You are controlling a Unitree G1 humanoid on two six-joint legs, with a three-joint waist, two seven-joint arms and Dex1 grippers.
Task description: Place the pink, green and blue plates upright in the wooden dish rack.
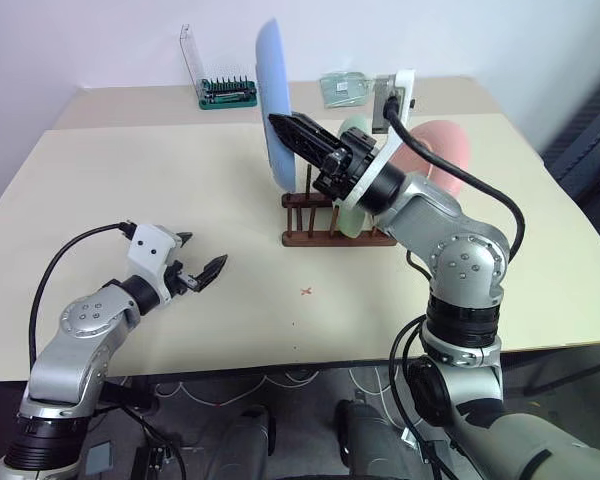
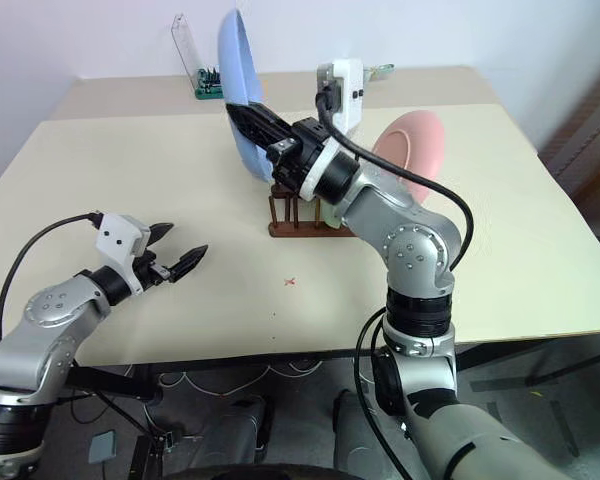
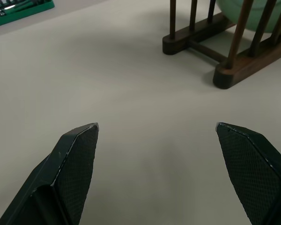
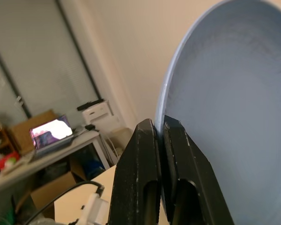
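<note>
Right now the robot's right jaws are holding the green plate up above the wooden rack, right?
Not quite. The right gripper pinches the blue plate, as the right wrist view shows. The green plate already stands in the wooden rack.

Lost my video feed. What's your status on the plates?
Right gripper shut on blue plate, upright above wooden dish rack. Left gripper open, empty. Green plate racked, pink plate to its right. Nothing blocking.

No readable text, labels, brand names or numbers appear anywhere in the scene. The only mark is a small red cross (image 1: 305, 292) on the beige table (image 1: 130, 200); it is a plain sign, not lettering.
</note>
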